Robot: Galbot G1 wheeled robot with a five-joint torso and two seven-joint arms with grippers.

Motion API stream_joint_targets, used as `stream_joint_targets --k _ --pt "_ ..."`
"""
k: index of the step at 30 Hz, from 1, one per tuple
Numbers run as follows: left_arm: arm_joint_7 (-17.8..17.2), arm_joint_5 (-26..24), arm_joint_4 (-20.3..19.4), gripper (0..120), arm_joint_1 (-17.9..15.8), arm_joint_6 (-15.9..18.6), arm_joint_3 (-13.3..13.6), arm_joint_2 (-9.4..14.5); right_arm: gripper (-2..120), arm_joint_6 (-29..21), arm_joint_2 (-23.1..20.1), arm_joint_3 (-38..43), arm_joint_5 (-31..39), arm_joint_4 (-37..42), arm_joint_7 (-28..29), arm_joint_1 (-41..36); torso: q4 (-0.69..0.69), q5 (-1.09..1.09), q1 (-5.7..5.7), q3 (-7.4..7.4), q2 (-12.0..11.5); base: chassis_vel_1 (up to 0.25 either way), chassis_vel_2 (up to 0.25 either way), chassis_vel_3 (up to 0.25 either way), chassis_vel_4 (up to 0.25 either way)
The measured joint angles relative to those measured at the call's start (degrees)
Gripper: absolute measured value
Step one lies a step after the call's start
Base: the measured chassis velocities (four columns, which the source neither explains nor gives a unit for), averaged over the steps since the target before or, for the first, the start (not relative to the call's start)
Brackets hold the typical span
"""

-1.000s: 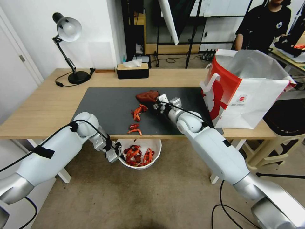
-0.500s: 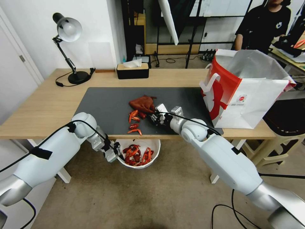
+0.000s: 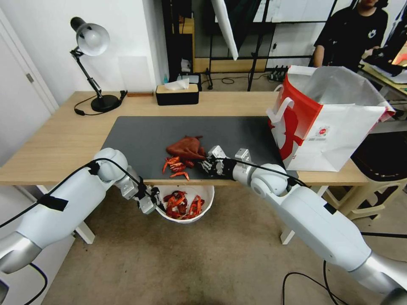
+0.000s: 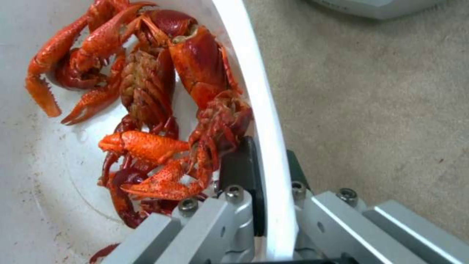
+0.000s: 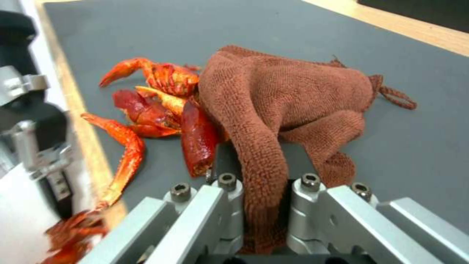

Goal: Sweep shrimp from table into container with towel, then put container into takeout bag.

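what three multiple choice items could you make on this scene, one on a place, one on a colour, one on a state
1. Where is the container?
A. on the grey mat
B. below the table edge, held by the left end effector
C. inside the takeout bag

2. What colour is the towel?
A. dark rust-red
B. white
C. blue

3. What is the right end effector doing?
A. hanging open above the bag
B. shut on the lamp
C. shut on the towel beside the shrimp

Answers:
1 B: the head view shows the bowl under the near table edge, and the left wrist view shows fingers clamped on its rim.
2 A: the cloth is rust-red in both the head and right wrist views.
3 C: the right wrist view shows the cloth pinched between the fingers.
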Motion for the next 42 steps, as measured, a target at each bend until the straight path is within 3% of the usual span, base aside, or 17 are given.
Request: stream_joint_targets --k 42 --pt "-0.3 -0.5 -0.6 0 0.2 0.1 -0.5 0.7 5 3.2 -7.0 9.6 -1.8 13.8 -6.7 -16.9 0.00 0.00 0.01 0.00 0.0 0.000 0.000 0.000 0.000"
